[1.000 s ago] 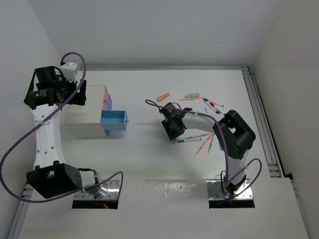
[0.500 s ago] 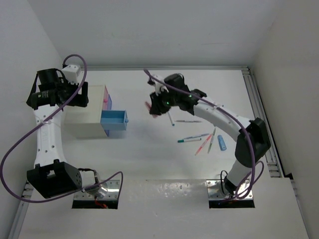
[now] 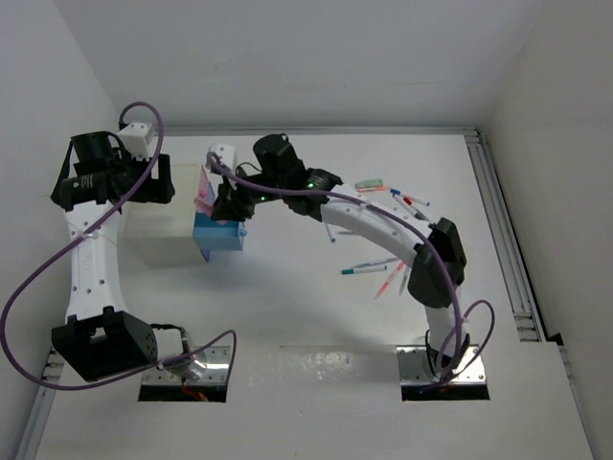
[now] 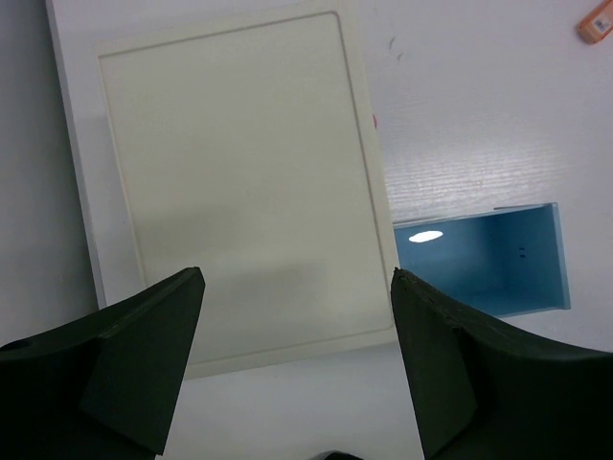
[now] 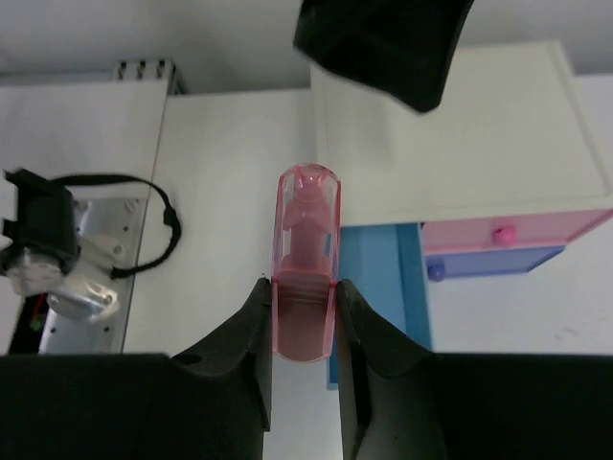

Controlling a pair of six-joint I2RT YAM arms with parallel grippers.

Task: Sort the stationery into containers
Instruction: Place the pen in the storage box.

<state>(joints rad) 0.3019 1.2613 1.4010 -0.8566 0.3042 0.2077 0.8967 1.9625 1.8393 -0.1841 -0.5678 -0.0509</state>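
My right gripper reaches far left and is shut on a short chunky pink piece, held above the near edge of the open blue drawer-box, which also shows in the right wrist view. The pink drawer-box sits in the white cabinet and sticks out only a little. My left gripper is open and empty above the cabinet top. Loose pens and a green piece lie at the right. More pens lie nearer the front.
The white cabinet stands at the left under my left arm. An orange piece lies on the table beyond the blue drawer-box. A metal rail runs along the table's right edge.
My right arm has swung from the pen pile leftwards, carrying the pink piece to above the blue drawer-box. The left arm has hardly moved.
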